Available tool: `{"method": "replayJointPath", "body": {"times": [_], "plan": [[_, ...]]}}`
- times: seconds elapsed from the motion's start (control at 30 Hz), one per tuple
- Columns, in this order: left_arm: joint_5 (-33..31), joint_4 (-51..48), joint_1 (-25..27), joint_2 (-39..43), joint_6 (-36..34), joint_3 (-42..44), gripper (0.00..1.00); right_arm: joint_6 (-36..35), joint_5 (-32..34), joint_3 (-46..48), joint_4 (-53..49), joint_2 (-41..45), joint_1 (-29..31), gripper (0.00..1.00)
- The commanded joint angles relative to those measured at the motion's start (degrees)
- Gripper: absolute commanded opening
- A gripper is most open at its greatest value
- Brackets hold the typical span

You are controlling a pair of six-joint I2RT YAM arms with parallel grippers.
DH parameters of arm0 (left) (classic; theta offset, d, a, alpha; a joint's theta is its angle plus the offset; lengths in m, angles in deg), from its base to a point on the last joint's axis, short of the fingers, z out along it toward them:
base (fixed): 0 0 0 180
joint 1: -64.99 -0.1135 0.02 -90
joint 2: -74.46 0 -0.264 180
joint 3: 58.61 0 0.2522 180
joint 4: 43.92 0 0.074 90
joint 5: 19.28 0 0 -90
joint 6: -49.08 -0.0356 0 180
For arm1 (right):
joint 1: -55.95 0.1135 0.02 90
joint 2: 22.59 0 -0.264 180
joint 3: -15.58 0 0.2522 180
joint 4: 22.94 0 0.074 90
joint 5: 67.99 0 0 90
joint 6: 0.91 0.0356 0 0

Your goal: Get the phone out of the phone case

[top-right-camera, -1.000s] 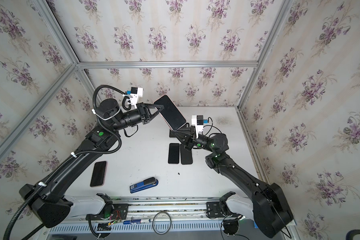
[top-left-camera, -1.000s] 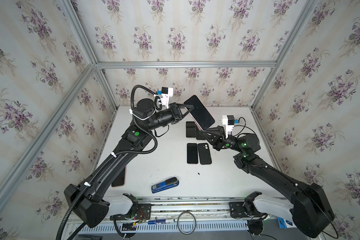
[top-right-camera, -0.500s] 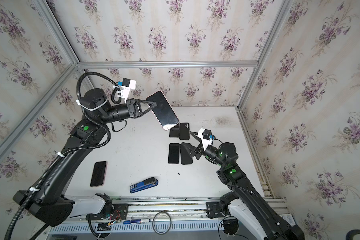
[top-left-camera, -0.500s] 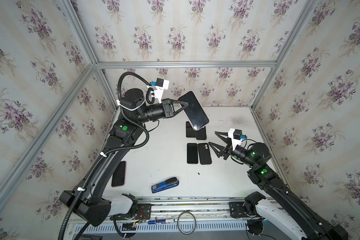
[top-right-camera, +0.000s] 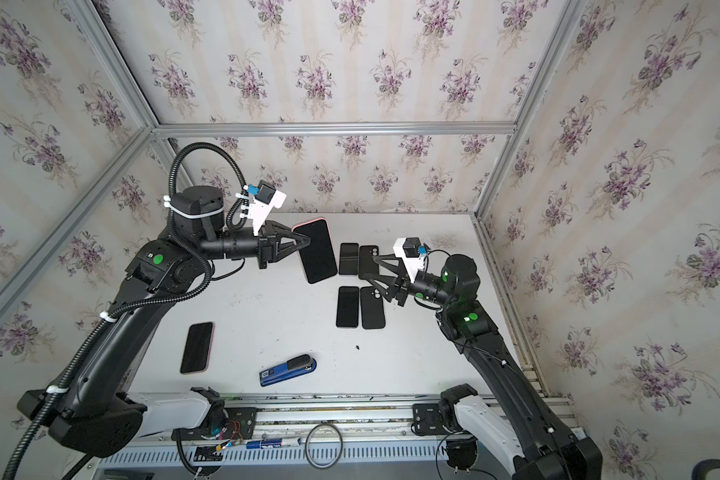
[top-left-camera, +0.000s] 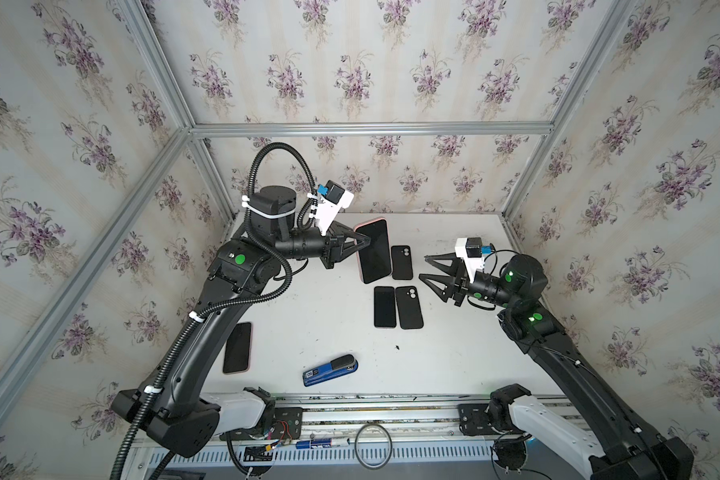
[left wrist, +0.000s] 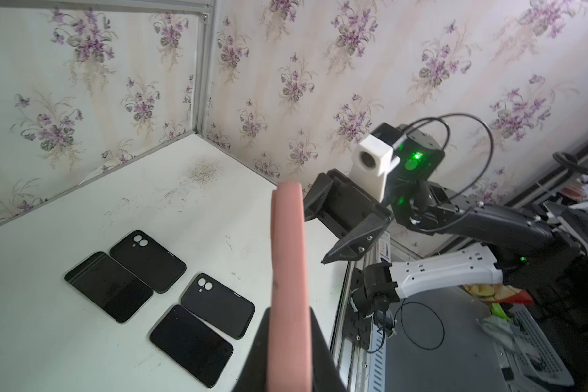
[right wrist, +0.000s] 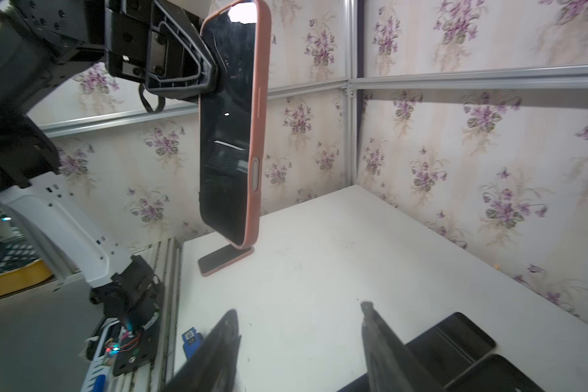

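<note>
Left pincer (top-left-camera: 366, 245) is pinched tight on the phone (top-left-camera: 376, 253). It holds the phone up over the white bench (top-left-camera: 308, 316), and the phone sits inside its pink phone case (right wrist: 258, 135). Right pincer (top-left-camera: 424, 267) has its jaws wide apart and holds nothing. It hangs near the phone, not touching it. Walls (top-left-camera: 350, 62) with purple flowers stand around the bench. A blue stapler (top-left-camera: 330, 370) lies near the front. The right wrist view shows the dark screen. The left wrist view shows only the pink edge.
</note>
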Motion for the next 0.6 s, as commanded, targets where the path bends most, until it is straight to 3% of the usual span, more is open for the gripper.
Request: {"method": "replayJointPath", "body": {"times": [0.0,0.57], "plan": [[4.01,1.08,0.63,0.89,-7.57,0.32,0.00,2.64,-8.42,-0.91,4.34,-2.00,0.14,0.55],[6.55,1.14,3.09,-0.52,-10.70,-0.09,0.00,1.07,-11.56,-1.87,5.81,-6.55,7.11,0.48]]}}
